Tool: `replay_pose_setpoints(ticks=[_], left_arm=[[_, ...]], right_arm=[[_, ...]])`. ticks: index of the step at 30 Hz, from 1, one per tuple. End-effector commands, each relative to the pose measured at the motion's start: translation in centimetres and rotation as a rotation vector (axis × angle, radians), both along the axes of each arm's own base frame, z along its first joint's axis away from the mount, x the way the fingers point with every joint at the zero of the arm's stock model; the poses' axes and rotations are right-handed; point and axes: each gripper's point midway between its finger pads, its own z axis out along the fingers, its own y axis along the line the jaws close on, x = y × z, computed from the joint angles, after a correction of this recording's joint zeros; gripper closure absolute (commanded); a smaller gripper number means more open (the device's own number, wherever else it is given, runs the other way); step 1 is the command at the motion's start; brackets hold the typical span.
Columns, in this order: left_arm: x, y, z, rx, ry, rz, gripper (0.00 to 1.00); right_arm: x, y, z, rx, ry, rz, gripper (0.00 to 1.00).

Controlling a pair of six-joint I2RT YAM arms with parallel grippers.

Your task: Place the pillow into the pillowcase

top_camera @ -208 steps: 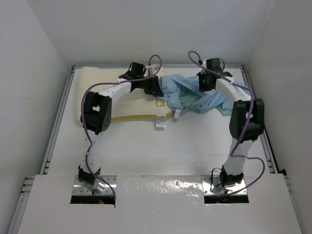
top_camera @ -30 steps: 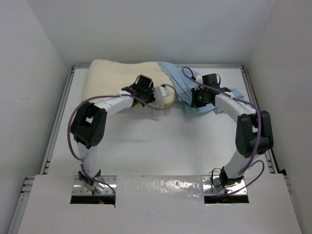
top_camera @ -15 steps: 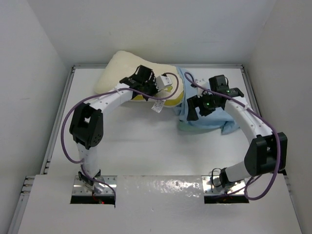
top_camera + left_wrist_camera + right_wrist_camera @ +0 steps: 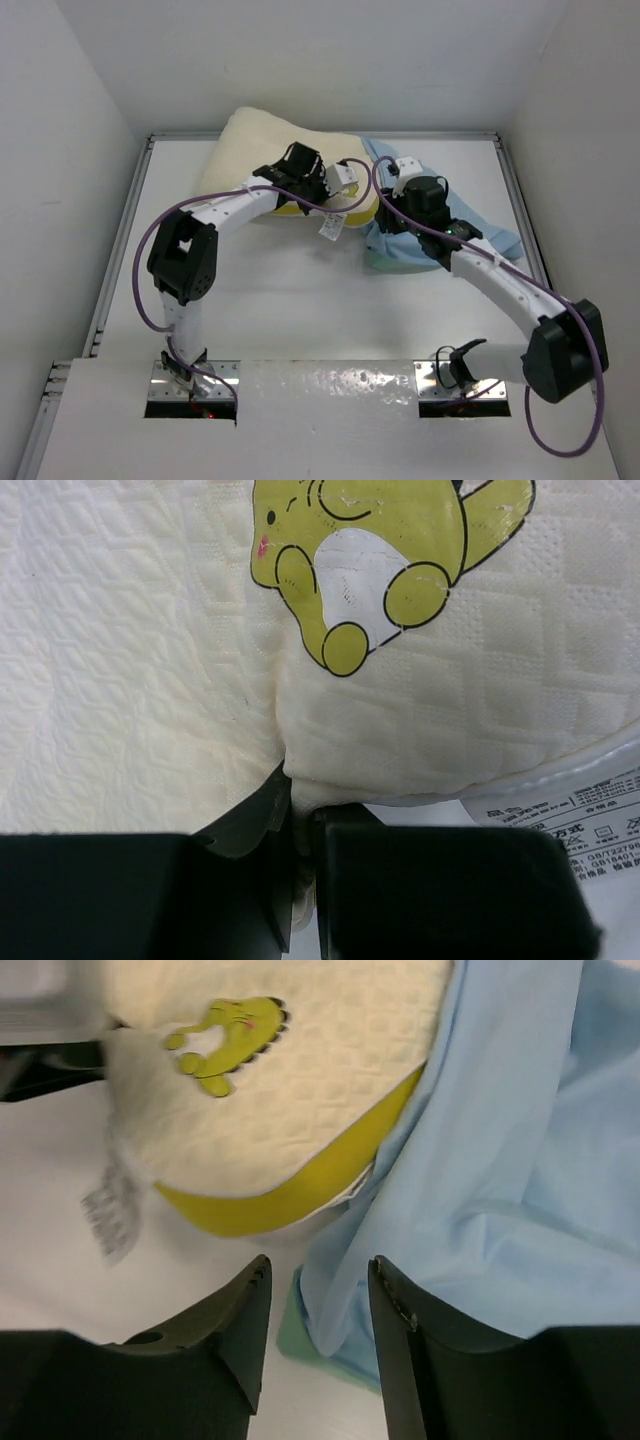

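The cream pillow (image 4: 255, 145) lies tilted at the back of the table, with its yellow trim (image 4: 335, 208) and white tag (image 4: 331, 228) toward the middle. My left gripper (image 4: 312, 190) is shut on a fold of the pillow's edge (image 4: 300, 795), just below the yellow logo (image 4: 370, 550). The pillowcase (image 4: 470, 235) lies crumpled to the pillow's right, light blue side up, with a teal edge (image 4: 300, 1330) showing. My right gripper (image 4: 318, 1300) is open over the pillowcase's left edge (image 4: 340, 1290), beside the pillow's trim (image 4: 290, 1200). In the top view the right gripper (image 4: 388, 222) is at that edge.
White walls close in the table at the back and both sides. A metal rail (image 4: 120, 250) runs along the left edge and another (image 4: 528, 240) along the right. Purple cables (image 4: 150, 240) loop beside both arms. The tag also shows in the left wrist view (image 4: 570, 815).
The left gripper has turned the pillow, its left end against the back wall. The right arm has swung in and its gripper now sits at the pillowcase's left edge.
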Motion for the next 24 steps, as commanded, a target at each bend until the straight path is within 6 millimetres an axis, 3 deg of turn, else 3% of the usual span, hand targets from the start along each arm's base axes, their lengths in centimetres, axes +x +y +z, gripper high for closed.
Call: replay_pose_setpoints(ticks=[1, 5, 13, 15, 16, 17, 20, 22, 23, 24], left_arm=[[0.8, -1.1, 1.6, -0.055, -0.032, 0.006, 1.0], [0.7, -0.8, 1.3, -0.042, -0.027, 0.002, 1.0], [1.1, -0.4, 1.2, -0.036, -0.033, 0.018, 1.0], [1.1, -0.3, 1.2, -0.033, -0.031, 0.021, 1.0], [1.1, -0.4, 1.2, -0.034, -0.029, 0.018, 1.0], [1.1, -0.4, 1.3, -0.038, -0.026, 0.015, 1.0], [1.1, -0.5, 1.6, -0.053, -0.017, 0.013, 1.0], [1.1, -0.5, 1.8, -0.055, -0.02, 0.02, 1.0], [1.3, -0.6, 2.0, -0.058, -0.033, 0.029, 1.0], [1.6, -0.5, 2.1, -0.067, -0.036, 0.063, 1.0]], right_arm=[[3.2, -0.3, -0.8, 0.067, -0.056, -0.14, 0.54], [5.0, -0.7, -3.1, -0.021, -0.006, -0.175, 0.38], [6.1, -1.6, -8.2, -0.13, 0.059, -0.211, 0.42], [6.5, -1.8, -9.1, -0.133, 0.059, -0.221, 0.55], [6.5, -1.8, -9.5, -0.122, 0.064, -0.224, 0.68], [6.8, -1.8, -9.8, -0.102, 0.062, -0.225, 1.0], [7.4, -2.0, -10.9, 0.001, 0.095, -0.21, 1.0], [7.1, -2.9, -9.7, 0.049, 0.1, -0.17, 1.0], [5.8, -1.6, -9.2, 0.034, 0.098, -0.011, 1.0], [4.7, -0.8, -7.4, 0.023, 0.069, 0.091, 1.0]])
